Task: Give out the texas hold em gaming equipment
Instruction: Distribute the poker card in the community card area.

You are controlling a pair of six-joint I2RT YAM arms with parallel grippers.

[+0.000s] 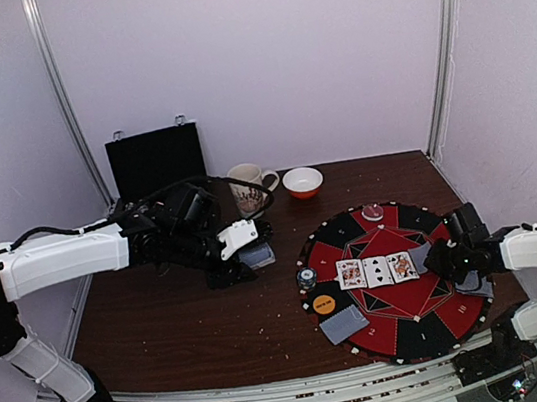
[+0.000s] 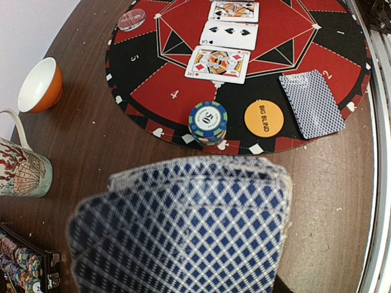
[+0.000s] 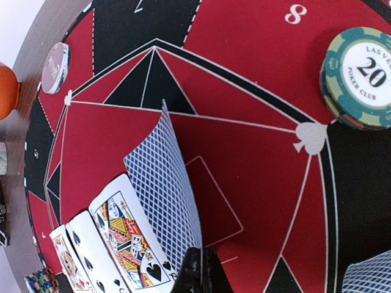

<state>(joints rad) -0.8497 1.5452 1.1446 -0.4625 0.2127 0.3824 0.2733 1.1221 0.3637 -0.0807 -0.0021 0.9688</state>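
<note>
My left gripper [image 1: 248,255] is shut on a deck of blue-backed cards [image 2: 183,232] held above the table, left of the mat; the deck hides its fingers. My right gripper [image 3: 204,274] is shut on one blue-backed card [image 3: 162,189], held on edge over the red centre, just right of three face-up cards [image 1: 377,271]. A chip stack [image 2: 208,121], an orange BIG BLIND button [image 2: 263,118] and face-down cards [image 2: 311,102] lie on the mat's near-left. A "20" chip stack [image 3: 365,76] and more face-down cards [image 3: 369,274] lie by the right gripper.
The round red-and-black mat [image 1: 409,332] covers the table's right half. A pink transparent disc [image 1: 372,212] lies at its far edge. A mug [image 1: 249,189] and an orange bowl [image 1: 303,182] stand behind. The black case [image 1: 155,160] stands open at the back left.
</note>
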